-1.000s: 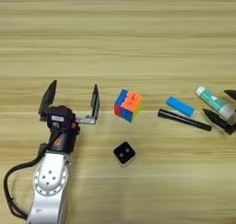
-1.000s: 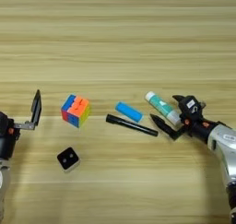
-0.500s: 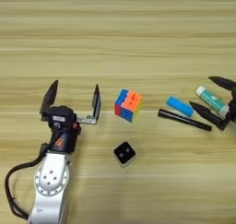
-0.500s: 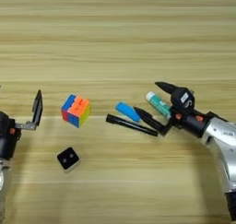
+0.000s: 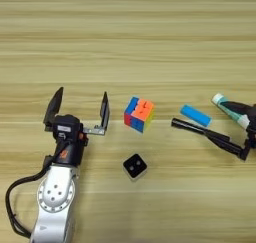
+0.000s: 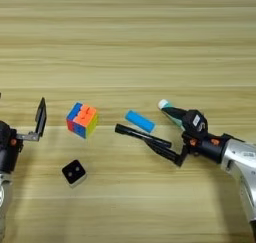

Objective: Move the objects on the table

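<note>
Left gripper (image 5: 79, 109) sits at the near left of the table (image 5: 125, 42), forearm running back toward the robot. Its two black fingers are spread wide, nothing between them, tips pointing away from the robot. It stands just left of the puzzle cube (image 5: 139, 114) but apart from it; probably parked, or staged for a reach at the cube.

The puzzle cube rests on the wood, turned so a corner faces the robot. Nearer the robot and slightly left lies the small black cube (image 5: 135, 166), alone, well clear of both grippers.

Right of the puzzle cube is the short blue bar (image 6: 140, 121), flat and angled. The thin black pen (image 6: 135, 134) lies just in front of it, slanting toward the near right; whether they touch cannot be told.

Right gripper (image 6: 174, 135) comes in from the right edge, fingers spread into a fork. The far finger lies along the glue-stick tube (image 6: 164, 105), of which only the white cap end and a little teal show. The near finger hovers over the right end of the pen. Nothing is pinched. The fork seems set to close on the pen's end or sweep the pair aside; which one cannot be judged.
</note>
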